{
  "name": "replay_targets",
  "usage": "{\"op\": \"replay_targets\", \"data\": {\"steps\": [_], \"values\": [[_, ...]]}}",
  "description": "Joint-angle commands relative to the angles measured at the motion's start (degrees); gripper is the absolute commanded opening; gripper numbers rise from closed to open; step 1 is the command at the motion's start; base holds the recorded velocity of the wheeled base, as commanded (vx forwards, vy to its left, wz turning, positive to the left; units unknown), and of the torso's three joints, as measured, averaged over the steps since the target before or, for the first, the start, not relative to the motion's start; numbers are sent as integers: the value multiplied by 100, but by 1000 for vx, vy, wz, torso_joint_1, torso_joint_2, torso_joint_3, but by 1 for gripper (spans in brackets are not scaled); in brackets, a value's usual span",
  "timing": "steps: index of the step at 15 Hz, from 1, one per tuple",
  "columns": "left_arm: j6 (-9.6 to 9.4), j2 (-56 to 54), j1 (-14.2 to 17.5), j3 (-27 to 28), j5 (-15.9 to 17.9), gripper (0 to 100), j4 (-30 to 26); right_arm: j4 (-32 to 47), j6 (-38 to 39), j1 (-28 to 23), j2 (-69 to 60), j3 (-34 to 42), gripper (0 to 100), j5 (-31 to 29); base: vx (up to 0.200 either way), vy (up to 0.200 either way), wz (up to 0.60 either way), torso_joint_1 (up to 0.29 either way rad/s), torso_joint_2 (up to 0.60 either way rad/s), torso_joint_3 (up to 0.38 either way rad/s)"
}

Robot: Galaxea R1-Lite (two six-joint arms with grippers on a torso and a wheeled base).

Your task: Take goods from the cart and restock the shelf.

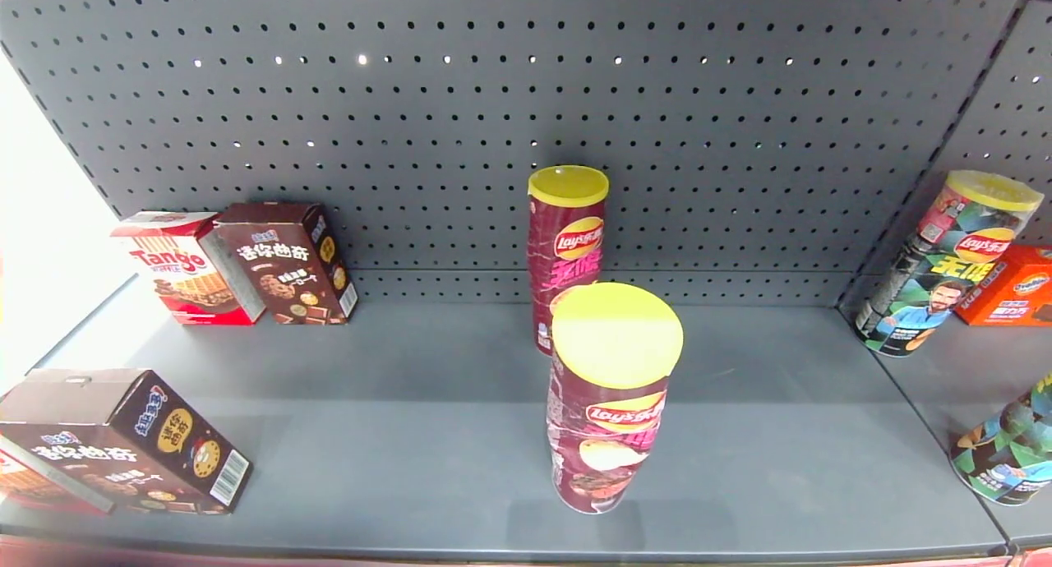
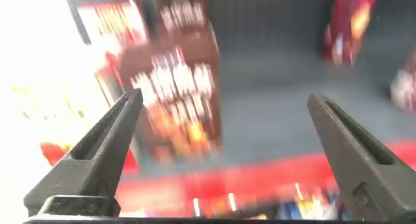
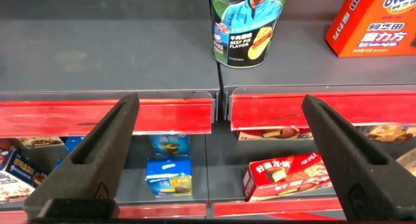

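Note:
Two maroon chip cans with yellow lids stand on the grey shelf [image 1: 394,435]: one at the back [image 1: 565,251], one nearer the front [image 1: 610,403]. Brown cookie boxes sit at the back left [image 1: 288,263] and front left [image 1: 123,444], beside a red wafer box [image 1: 185,267]. My left gripper [image 2: 224,130] is open and empty, facing a blurred brown box [image 2: 179,87] and a maroon can [image 2: 348,26]. My right gripper [image 3: 221,136] is open and empty in front of the red shelf edge [image 3: 162,113], below a green can [image 3: 247,26].
On the neighbouring shelf section at the right stand green chip cans [image 1: 945,263] [image 1: 1007,452] and an orange box [image 1: 1015,283]. A perforated grey panel [image 1: 526,99] backs the shelf. Lower shelves hold blue packs [image 3: 169,175] and a red box [image 3: 289,175].

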State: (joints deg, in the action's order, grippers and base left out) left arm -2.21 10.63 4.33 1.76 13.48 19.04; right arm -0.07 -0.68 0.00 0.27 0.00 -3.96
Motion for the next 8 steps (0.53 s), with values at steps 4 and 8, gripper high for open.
{"op": "replay_targets", "data": {"steps": [4,8], "values": [[-184,-544,51,-176,119,100,-1605,-1,-2,0,8,0,100,1,0,0,0,0,0,0],[115,-553,-64,-176,84,100,-1535,-1,-2,0,8,0,100,-8,0,0,0,0,0,0]]}}
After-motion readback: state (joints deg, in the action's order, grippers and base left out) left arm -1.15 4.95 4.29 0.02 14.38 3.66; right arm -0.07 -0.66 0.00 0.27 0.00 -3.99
